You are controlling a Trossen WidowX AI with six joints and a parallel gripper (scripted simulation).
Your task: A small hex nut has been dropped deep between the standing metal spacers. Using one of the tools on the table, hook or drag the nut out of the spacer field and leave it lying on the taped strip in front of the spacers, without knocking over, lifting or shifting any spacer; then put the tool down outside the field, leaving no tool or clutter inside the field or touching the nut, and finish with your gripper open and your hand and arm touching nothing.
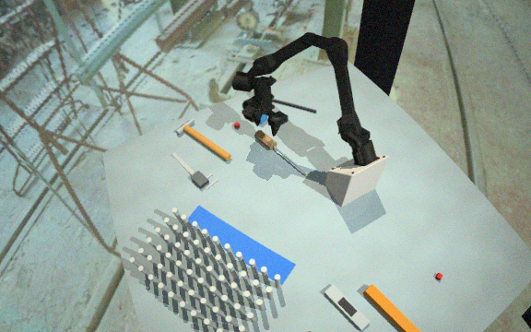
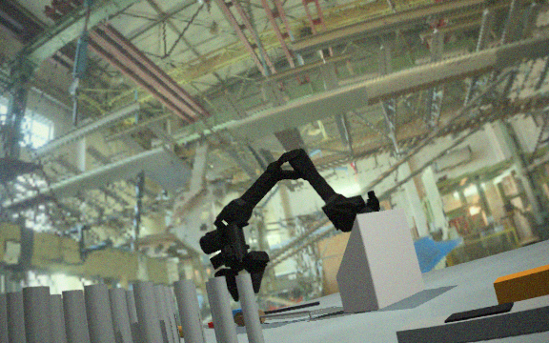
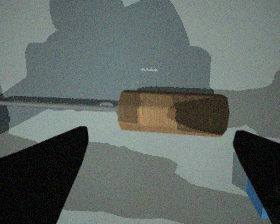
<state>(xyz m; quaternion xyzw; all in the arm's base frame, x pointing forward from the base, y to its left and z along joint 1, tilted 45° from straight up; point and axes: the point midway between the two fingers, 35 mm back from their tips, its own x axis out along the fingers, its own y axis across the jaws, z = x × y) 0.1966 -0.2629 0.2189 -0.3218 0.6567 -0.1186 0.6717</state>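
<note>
A tool with a wooden handle (image 1: 265,140) (image 2: 241,318) (image 3: 173,112) and a thin metal shaft lies on the table. In the wrist view it lies crosswise ahead of the fingertips. My gripper (image 1: 266,128) (image 2: 246,294) (image 3: 163,136) is wide open and empty, above the table near the handle. The spacers (image 1: 221,278) (image 2: 96,314), white-topped grey cylinders, stand upright in rows at the lower left of the top view. The blue taped strip (image 1: 256,251) runs along their upper-right edge. I cannot make out the nut in any view.
A hammer (image 1: 207,143) and a grey-headed tool (image 1: 199,179) lie left of the wooden handle. A blue block (image 1: 264,119) (image 3: 256,197), red cube (image 1: 237,124) and dark rod (image 1: 295,106) are near the gripper. A white bar (image 1: 335,295) and orange bar (image 1: 390,309) lie right of the spacers.
</note>
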